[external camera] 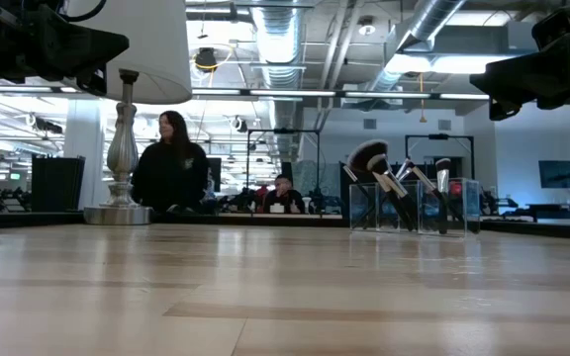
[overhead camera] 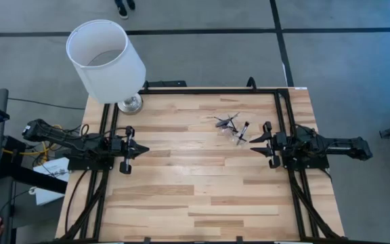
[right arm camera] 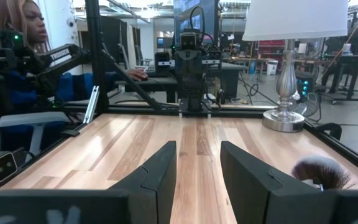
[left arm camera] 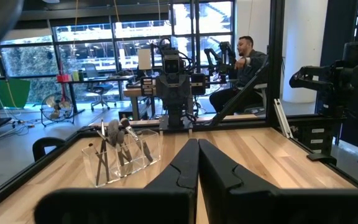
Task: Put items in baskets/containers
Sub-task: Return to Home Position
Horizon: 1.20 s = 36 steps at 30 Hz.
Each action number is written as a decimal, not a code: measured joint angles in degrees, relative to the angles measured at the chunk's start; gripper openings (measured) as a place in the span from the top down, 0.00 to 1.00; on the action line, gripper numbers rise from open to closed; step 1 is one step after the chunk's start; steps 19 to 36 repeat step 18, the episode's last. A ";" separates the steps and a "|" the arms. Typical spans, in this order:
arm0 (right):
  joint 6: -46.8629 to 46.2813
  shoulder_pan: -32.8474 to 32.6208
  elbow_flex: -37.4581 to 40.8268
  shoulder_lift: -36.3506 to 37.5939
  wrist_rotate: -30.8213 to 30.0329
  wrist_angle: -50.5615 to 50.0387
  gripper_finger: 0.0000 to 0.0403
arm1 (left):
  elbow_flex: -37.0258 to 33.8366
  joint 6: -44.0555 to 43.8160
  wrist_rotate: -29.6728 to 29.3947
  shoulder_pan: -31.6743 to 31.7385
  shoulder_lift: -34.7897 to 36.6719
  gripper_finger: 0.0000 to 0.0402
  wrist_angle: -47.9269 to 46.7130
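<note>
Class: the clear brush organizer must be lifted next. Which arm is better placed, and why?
Probably the right arm: its jaws stand open and the clear organizer sits near them; the left arm waits across the table, jaws shut.

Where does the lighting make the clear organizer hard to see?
Left wrist view: window light outlines the clear organizer. Low view: bright ceiling lights behind, its walls read faintly. High view: it nearly vanishes against the wood; only the brushes stand out.

The lampshade (overhead camera: 105,59) is white, the brushes (external camera: 368,156) black in a colourless clear container (external camera: 362,210), the table (overhead camera: 181,196) pale streaked wood.
</note>
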<state>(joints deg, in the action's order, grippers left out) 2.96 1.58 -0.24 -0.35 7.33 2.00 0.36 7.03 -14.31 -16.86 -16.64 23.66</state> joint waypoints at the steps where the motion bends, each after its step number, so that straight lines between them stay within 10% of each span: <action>1: 0.00 0.00 -0.01 0.01 0.00 0.00 0.71 | 0.00 0.00 0.00 -0.02 0.00 0.98 0.00; 36: 0.00 0.02 0.00 0.00 0.00 0.00 0.71 | 0.00 0.00 0.00 0.00 0.00 0.98 0.00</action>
